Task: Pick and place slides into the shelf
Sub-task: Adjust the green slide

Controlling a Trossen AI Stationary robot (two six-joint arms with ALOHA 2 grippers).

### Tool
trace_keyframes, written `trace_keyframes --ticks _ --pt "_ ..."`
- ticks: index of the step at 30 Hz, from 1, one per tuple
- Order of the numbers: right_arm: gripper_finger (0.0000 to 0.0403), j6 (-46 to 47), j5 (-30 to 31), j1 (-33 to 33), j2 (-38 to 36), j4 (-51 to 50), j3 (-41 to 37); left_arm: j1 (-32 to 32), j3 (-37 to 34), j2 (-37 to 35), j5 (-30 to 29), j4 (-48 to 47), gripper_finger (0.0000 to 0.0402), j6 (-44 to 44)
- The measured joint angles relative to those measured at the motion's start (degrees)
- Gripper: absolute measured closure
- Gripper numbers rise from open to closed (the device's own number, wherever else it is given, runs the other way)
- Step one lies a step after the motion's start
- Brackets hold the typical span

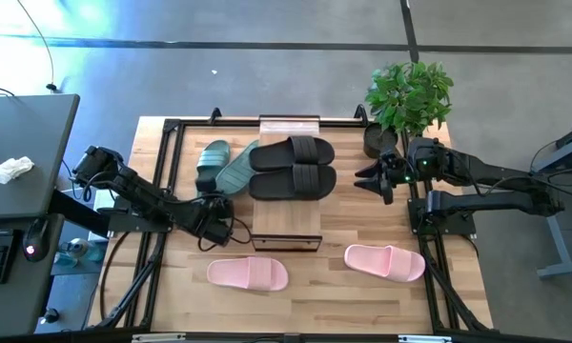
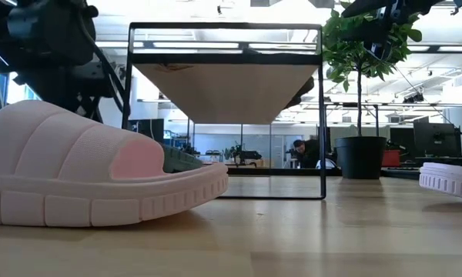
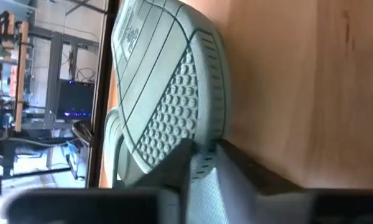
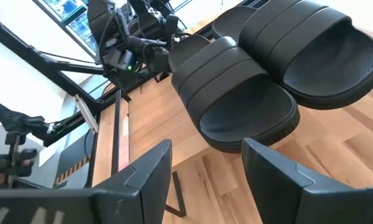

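The shelf (image 1: 288,240) stands mid-table, and both black slides (image 1: 293,167) lie side by side on its plank top. Left of it are the two green slides: one (image 1: 211,162) lies flat, the other (image 1: 240,164) lies tilted with the dotted sole (image 3: 168,118) showing. My left gripper (image 1: 214,210) is shut on that one's near end. Both pink slides (image 1: 248,273) (image 1: 385,262) lie flat on the table's near part. My right gripper (image 1: 375,177) hangs open just right of the black slides (image 4: 255,81), touching nothing. My left gripper (image 3: 199,199) holds the tilted green slide by the rim of its near end (image 3: 202,165), pinched between the two fingers. The fingers come slanting down from the table's near-left side, roughly along the slide. The slide lies tilted with its sole facing up.
A potted plant (image 1: 408,95) stands at the far right corner, close behind my right arm. A black frame (image 1: 172,129) runs around the table. A dark desk (image 1: 24,143) with a white rag sits off the left edge. Bare wood shows between the pink slides.
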Motion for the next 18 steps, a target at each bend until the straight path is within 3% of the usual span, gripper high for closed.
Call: trace_keyframes --ticks 2,9,18 --pt "0.0217 0.0 0.4 0.0 0.0 0.0 0.0 0.0 0.1 0.0 0.4 -0.4 0.0390 -2.4" --pt "0.0217 0.3 0.5 0.0 0.0 0.0 0.0 0.0 6.0 0.0 2.6 -11.5 0.0399 -11.5" --pt "0.0217 0.3 0.4 0.0 0.0 0.0 0.0 -2.7 15.4 -1.9 4.1 -27.4 0.0401 -10.4"
